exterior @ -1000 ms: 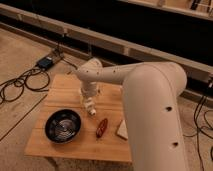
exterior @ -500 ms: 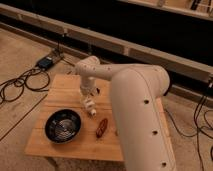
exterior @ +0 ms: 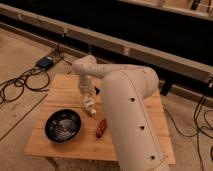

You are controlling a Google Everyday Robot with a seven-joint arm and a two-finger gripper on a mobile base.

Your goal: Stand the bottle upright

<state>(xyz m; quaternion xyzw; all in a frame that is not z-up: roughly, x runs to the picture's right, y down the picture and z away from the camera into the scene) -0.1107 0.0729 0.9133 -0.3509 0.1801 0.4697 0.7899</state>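
The bottle [exterior: 91, 108] shows as a small pale shape with a white end, leaning over the wooden table [exterior: 55, 97] just right of the black bowl. My gripper [exterior: 85, 96] hangs at the end of the white arm directly above it, right at its upper end. Whether the gripper is touching the bottle I cannot tell. The arm's thick white link crosses the middle of the view and hides the centre-right of the table.
A black bowl [exterior: 63, 125] sits on the table's front left. A reddish-brown oblong object [exterior: 101, 128] lies just right of it, next to the arm. Cables [exterior: 20, 82] and a dark box [exterior: 47, 62] lie on the floor at the left.
The arm's big link has swung left in the view and now uncovers the table's right edge. The gripper has stayed over the bottle, slightly lower.
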